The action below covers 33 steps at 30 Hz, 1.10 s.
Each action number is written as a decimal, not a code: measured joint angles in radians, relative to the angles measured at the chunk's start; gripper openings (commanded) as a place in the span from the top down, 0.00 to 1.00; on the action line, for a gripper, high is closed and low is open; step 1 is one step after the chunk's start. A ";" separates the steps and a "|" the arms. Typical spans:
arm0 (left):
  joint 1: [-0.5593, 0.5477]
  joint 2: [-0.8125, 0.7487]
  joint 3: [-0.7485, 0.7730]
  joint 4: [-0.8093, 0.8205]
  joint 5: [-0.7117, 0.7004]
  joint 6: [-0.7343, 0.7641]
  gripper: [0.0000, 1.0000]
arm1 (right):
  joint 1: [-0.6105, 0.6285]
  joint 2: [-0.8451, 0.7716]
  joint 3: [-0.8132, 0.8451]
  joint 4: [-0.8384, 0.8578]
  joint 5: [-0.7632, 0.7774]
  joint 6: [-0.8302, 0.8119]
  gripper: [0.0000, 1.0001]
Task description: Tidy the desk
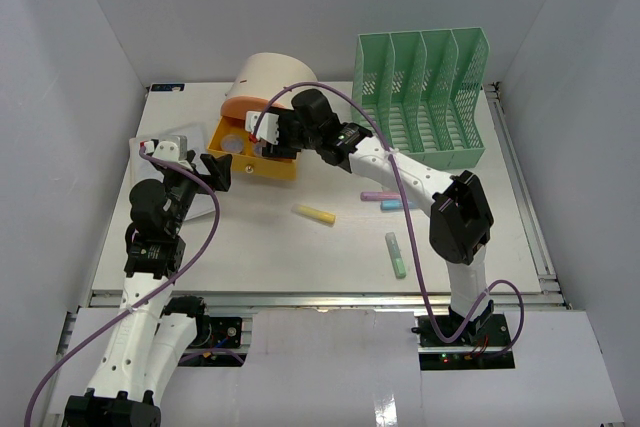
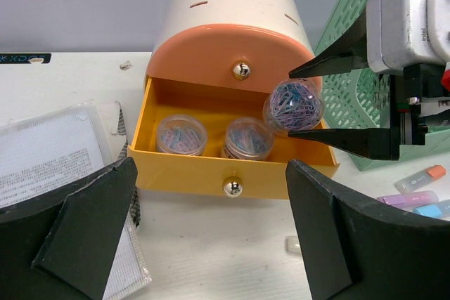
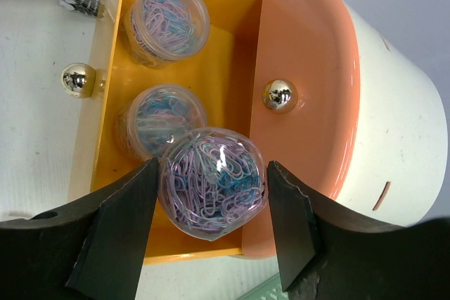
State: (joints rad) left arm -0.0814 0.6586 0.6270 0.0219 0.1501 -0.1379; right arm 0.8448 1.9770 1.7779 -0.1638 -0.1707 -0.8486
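On the white desk (image 1: pixel 250 247) stands a cream and orange desktop box (image 1: pixel 268 77) with its yellow drawer (image 1: pixel 262 159) pulled out. My right gripper (image 3: pixel 211 173) is shut on a clear jar of paper clips (image 3: pixel 213 182), held just above the drawer's right end. The left wrist view shows that jar (image 2: pixel 293 107) pinched between the black fingers. Two more clip jars (image 2: pixel 181 135) (image 2: pixel 247 138) sit inside the drawer. My left gripper (image 2: pixel 211 173) is open and holds nothing; it hangs high over the desk, just in front of the drawer's silver knob (image 2: pixel 232 187).
A green file rack (image 1: pixel 425 97) stands at the back right. Highlighters lie loose on the desk: yellow (image 1: pixel 314 214), green (image 1: pixel 396 254), purple and blue (image 1: pixel 385 199). A mesh pouch (image 2: pixel 49 166) lies left of the drawer. The yellow highlighter lies in front of the drawer.
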 measured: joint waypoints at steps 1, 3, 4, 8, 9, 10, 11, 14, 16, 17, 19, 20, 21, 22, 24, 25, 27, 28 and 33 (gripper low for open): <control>0.000 0.000 0.000 0.000 0.000 0.000 0.02 | 0.000 0.000 0.000 0.000 0.000 -0.001 0.62; 0.000 0.000 0.000 0.000 0.000 0.000 0.02 | 0.000 0.000 0.000 -0.001 0.001 -0.003 0.62; 0.000 0.000 0.000 0.000 0.000 0.000 0.02 | 0.001 0.000 0.000 -0.001 0.002 -0.004 0.62; 0.000 0.000 0.000 0.000 0.000 0.000 0.02 | 0.002 -0.001 0.000 -0.003 0.006 -0.010 0.63; 0.000 0.000 0.000 0.000 0.000 0.000 0.02 | 0.002 -0.001 0.000 -0.004 0.008 -0.013 0.63; 0.000 0.000 0.000 0.000 0.000 0.000 0.02 | 0.003 -0.001 0.000 -0.006 0.010 -0.016 0.62; 0.000 0.000 0.000 0.000 0.001 0.000 0.02 | 0.003 -0.001 0.000 -0.006 0.011 -0.019 0.63; 0.000 0.000 0.000 0.000 0.001 0.000 0.02 | 0.003 -0.002 0.000 -0.007 0.016 -0.024 0.63; 0.000 -0.001 0.000 0.000 0.001 0.000 0.02 | 0.003 -0.002 0.000 -0.007 0.022 -0.026 0.63; 0.000 -0.001 0.000 0.000 0.001 0.000 0.02 | 0.003 -0.002 0.000 -0.007 0.025 -0.027 0.63; 0.000 -0.001 0.000 0.000 0.001 0.000 0.02 | 0.003 -0.002 0.000 -0.008 0.030 -0.028 0.63; 0.000 -0.001 0.000 0.000 0.001 0.000 0.02 | 0.003 -0.002 0.000 -0.008 0.031 -0.029 0.63; 0.000 -0.001 0.000 0.000 0.001 0.000 0.02 | 0.003 -0.002 0.000 -0.008 0.033 -0.031 0.63; 0.000 -0.001 0.000 0.000 0.001 0.000 0.02 | 0.003 -0.002 0.000 -0.009 0.034 -0.033 0.63; 0.000 -0.001 0.000 0.000 0.002 0.000 0.02 | 0.003 -0.004 0.000 -0.012 0.037 -0.037 0.63; 0.000 -0.001 0.000 0.000 0.003 0.000 0.02 | 0.003 -0.005 0.000 -0.014 0.038 -0.038 0.63; 0.000 -0.002 0.000 0.000 0.003 0.000 0.02 | 0.003 -0.007 0.000 -0.015 0.038 -0.042 0.63; 0.000 -0.002 0.000 0.000 0.003 0.000 0.02 | 0.003 -0.008 0.000 -0.016 0.038 -0.043 0.63; 0.000 -0.002 0.000 0.000 0.004 0.000 0.02 | 0.007 -0.014 0.002 -0.021 0.047 -0.057 0.63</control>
State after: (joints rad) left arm -0.0814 0.6571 0.6270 0.0219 0.1539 -0.1375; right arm 0.8514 1.9627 1.7796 -0.1844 -0.1240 -0.9056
